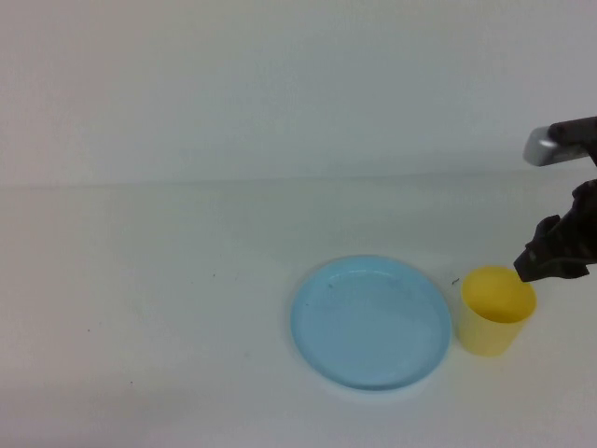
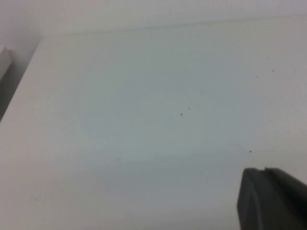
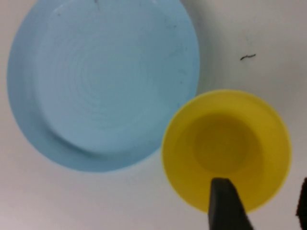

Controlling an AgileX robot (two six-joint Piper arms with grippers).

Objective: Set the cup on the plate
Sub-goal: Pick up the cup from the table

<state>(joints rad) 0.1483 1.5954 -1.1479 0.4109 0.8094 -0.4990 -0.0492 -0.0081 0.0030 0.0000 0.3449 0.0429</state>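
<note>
The yellow cup [image 1: 495,322] stands upright on the table, just to the right of the light blue plate [image 1: 370,322], which is empty. My right gripper [image 1: 552,257] is open and hangs just above the cup's far right rim. In the right wrist view one finger [image 3: 225,201] is over the inside of the cup [image 3: 225,139], and the other shows at the picture's edge outside the cup's wall. The plate [image 3: 103,81] lies beside the cup there. My left gripper [image 2: 265,168] is out of the high view. It is shut and empty over bare table.
The white table [image 1: 187,280] runs back to a pale wall. A small dark speck [image 3: 247,57] lies on the table near the cup. The table's edge and a dark gap [image 2: 12,81] show in the left wrist view.
</note>
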